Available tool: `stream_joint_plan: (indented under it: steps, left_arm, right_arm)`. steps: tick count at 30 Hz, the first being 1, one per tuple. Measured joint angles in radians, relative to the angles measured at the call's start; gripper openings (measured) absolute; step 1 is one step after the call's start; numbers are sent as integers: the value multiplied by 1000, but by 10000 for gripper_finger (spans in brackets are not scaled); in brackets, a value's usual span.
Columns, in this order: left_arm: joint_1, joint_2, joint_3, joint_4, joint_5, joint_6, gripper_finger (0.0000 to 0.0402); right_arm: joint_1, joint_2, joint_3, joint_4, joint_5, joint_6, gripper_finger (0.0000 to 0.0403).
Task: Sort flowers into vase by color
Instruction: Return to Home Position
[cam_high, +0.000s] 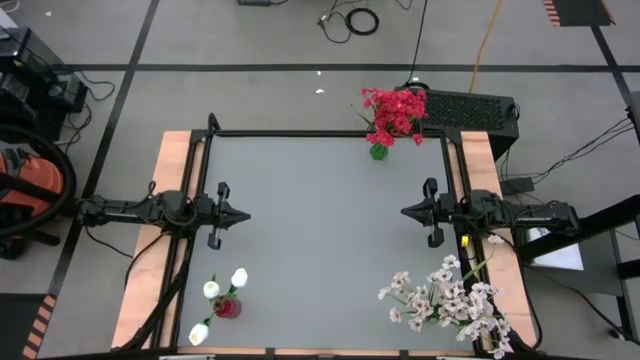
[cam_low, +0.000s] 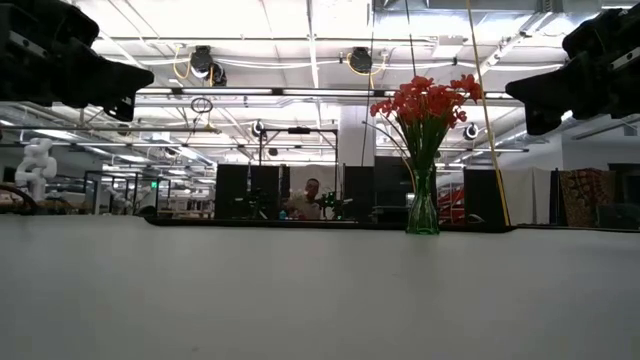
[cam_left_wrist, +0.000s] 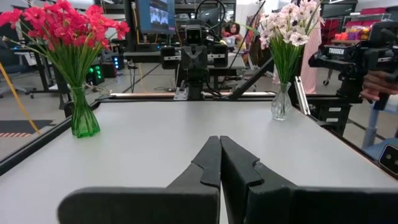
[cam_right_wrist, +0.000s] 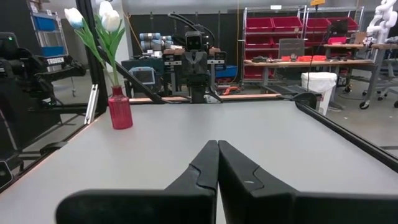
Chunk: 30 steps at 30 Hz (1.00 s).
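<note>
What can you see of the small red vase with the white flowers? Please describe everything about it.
The red vase is small and bottle-shaped, with a narrow neck and a wider body. It looks like glossy red glass or plastic. It stands upright on the grey table, near the lower left corner in the high view. It holds three white tulips on thin green stems, which spread apart above its mouth. Apart from the table and the stems, nothing touches it.

Seen from above, three vases stand on the flat grey tabletop (cam_high: 320, 240). Upper right is a green glass vase (cam_high: 378, 152) of red blossoms (cam_high: 395, 110). Lower left is a small red vase (cam_high: 227, 307) of white tulips (cam_high: 212, 289). Lower right is a clear glass vase (cam_left_wrist: 280, 102) of pale pink-white sprays (cam_high: 445, 298).
</note>
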Motion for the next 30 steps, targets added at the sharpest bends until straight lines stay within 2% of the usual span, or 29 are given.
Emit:
stream_joint_plan:
  steps: [30]
  left_arm:
    - [0, 0, 0, 0, -1, 0, 2]
  right_arm:
    - [0, 0, 0, -13, -2, 0, 0]
